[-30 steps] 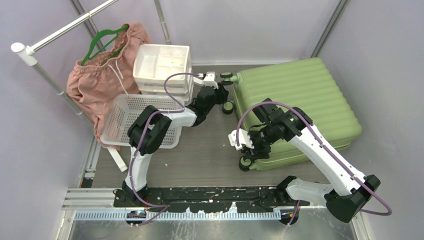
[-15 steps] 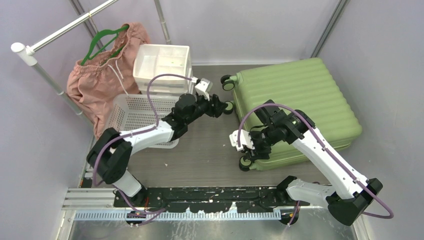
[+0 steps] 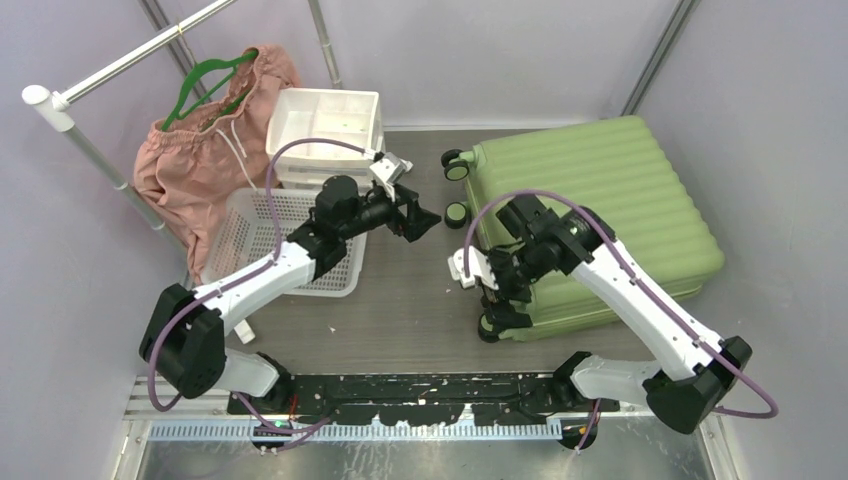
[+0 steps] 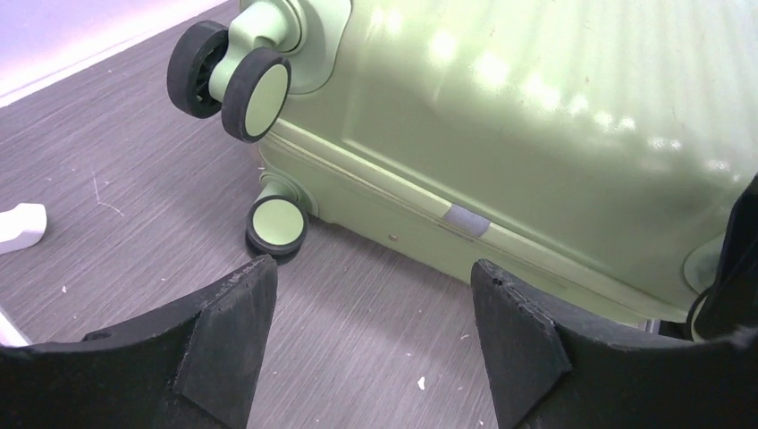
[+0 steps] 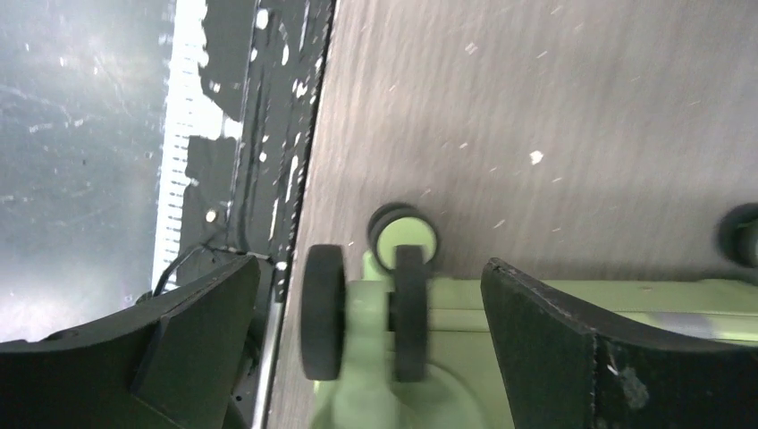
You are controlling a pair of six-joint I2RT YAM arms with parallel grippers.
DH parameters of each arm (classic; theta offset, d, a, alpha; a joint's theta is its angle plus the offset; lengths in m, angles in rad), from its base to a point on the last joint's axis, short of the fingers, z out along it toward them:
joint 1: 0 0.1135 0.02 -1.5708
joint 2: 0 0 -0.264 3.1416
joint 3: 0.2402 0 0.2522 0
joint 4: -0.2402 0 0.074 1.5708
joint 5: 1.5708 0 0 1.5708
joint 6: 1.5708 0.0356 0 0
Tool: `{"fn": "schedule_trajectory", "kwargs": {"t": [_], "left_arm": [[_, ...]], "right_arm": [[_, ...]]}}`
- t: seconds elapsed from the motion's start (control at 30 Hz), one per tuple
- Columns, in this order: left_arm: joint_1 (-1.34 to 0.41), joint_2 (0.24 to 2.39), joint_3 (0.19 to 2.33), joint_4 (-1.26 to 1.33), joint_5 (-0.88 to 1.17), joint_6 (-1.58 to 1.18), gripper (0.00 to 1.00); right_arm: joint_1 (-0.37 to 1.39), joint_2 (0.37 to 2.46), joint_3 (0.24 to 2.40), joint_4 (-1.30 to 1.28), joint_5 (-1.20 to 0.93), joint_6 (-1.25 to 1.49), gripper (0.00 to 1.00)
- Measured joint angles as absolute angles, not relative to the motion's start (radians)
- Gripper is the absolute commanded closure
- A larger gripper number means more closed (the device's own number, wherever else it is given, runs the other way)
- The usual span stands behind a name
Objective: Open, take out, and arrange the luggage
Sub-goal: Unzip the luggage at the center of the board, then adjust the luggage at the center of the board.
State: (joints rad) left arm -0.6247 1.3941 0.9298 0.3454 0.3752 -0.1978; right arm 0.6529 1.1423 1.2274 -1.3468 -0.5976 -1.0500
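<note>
Luggage: I see the ribbed light-green hard-shell suitcase (image 3: 600, 190) lying shut.
Left gripper (image 4: 371, 277): spread, empty.
Right gripper (image 5: 371, 268): spread, facing a dark wheel (image 5: 322, 313).

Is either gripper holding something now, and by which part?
Nothing is held. The left gripper is open, apart from the suitcase; the right gripper is open near a wheel, not clamping it.

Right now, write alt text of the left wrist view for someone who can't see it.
The light-green luggage lies closed on the wood-grain floor, wheels toward the camera. The left end effector hangs open in the foreground, holding nothing.
</note>
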Motion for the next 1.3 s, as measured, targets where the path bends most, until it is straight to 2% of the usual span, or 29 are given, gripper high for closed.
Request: {"fn": "schedule_trajectory", "kwargs": {"t": [0.2, 0.43, 0.47, 0.53, 0.57, 0.7, 0.93, 1.17, 1.3], "left_arm": [[-0.588, 1.361, 0.925, 0.313, 0.439, -0.227, 0.20], [-0.585, 1.204, 0.855, 0.259, 0.456, -0.314, 0.19], [-0.585, 1.183, 0.853, 0.253, 0.458, -0.326, 0.17], [-0.585, 1.130, 0.837, 0.256, 0.465, -0.350, 0.05], [-0.585, 1.106, 0.825, 0.260, 0.467, -0.361, 0.02], [-0.585, 1.077, 0.798, 0.273, 0.467, -0.387, 0.00], [-0.575, 1.224, 0.852, 0.298, 0.468, -0.372, 0.05], [-0.538, 1.483, 1.121, 0.214, 0.520, -0.138, 0.05], [-0.474, 1.547, 1.178, 0.273, 0.590, -0.066, 0.07]], "right_arm": [[0.653, 1.244, 1.541, -1.396, -0.641, -0.987, 0.00], [0.583, 1.202, 1.627, -1.438, -0.683, -0.885, 0.00], [0.560, 1.195, 1.627, -1.437, -0.687, -0.872, 0.00], [0.496, 1.177, 1.626, -1.434, -0.707, -0.832, 0.00], [0.471, 1.166, 1.622, -1.428, -0.716, -0.815, 0.00], [0.390, 1.098, 1.579, -1.382, -0.730, -0.721, 0.00], [0.368, 1.102, 1.582, -1.367, -0.675, -0.655, 0.00], [0.330, 1.274, 1.704, -1.403, -0.636, -0.702, 0.00], [0.320, 1.314, 1.747, -1.453, -0.624, -0.757, 0.00]]}}
